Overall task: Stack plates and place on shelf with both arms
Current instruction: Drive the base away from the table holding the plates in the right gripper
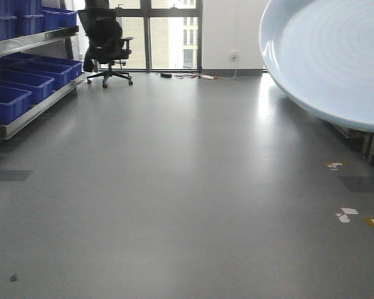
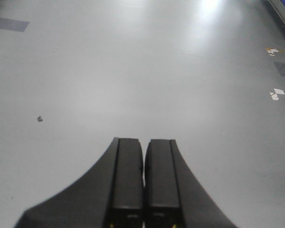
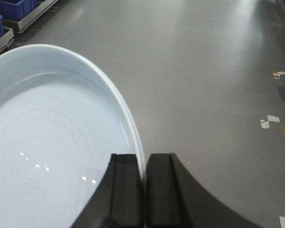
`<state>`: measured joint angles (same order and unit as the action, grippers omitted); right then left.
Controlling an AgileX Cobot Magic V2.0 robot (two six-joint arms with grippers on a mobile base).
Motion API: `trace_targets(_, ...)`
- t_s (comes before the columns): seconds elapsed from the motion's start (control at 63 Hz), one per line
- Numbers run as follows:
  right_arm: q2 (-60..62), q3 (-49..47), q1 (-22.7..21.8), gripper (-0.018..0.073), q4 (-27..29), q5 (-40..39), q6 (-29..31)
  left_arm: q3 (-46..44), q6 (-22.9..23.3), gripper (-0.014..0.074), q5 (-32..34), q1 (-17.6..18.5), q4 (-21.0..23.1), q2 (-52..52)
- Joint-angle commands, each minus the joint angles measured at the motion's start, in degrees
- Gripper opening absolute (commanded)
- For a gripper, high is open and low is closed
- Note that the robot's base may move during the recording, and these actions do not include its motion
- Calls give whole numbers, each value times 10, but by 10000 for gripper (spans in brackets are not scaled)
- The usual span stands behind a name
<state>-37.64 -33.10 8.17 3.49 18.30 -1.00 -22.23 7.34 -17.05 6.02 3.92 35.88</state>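
- While the right gripper (image 3: 143, 159) clamps its rim, the plate (image 3: 47, 142) hangs in the air above the floor (image 1: 174, 187), well apart from the rack of blue bins (image 1: 25, 87) and on the opposite side of the room.
- It is large, round and shallow, very pale blue-white and glossy, with faint concentric rings and small light glints in its well.
- Its low upturned rim runs straight into the narrow slot between the two black fingers (image 3: 126, 190), which are closed on that edge.
- From the front view the plate tilts, its hollow face turned toward the camera and its far part cut off by the picture edge.
- The left gripper (image 2: 143, 142) is closed with its fingers pressed together, nothing between them, and only bare floor beneath.
- Between the rack and the plate lies a broad stretch of grey, reflective floor.
- An office chair (image 1: 106, 43) stands just beyond the rack's far end, before a window (image 1: 168, 34); cables (image 1: 187, 76) lie along the wall base past it.
- Tape marks (image 1: 348, 215) dot the floor on the side away from the rack, below the plate.
- A small dark speck (image 1: 14, 278) lies on the floor nearer than the rack.
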Motion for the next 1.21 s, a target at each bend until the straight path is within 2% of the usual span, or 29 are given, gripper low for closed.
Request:
trace_targets(0.0,1,-19,-4,48,1,-58,3,-17,2,88,44,5,3,1)
trace_targets(1.191,1,-19,-4,48,1,-58,3,-17,2,88,44,5,3,1)
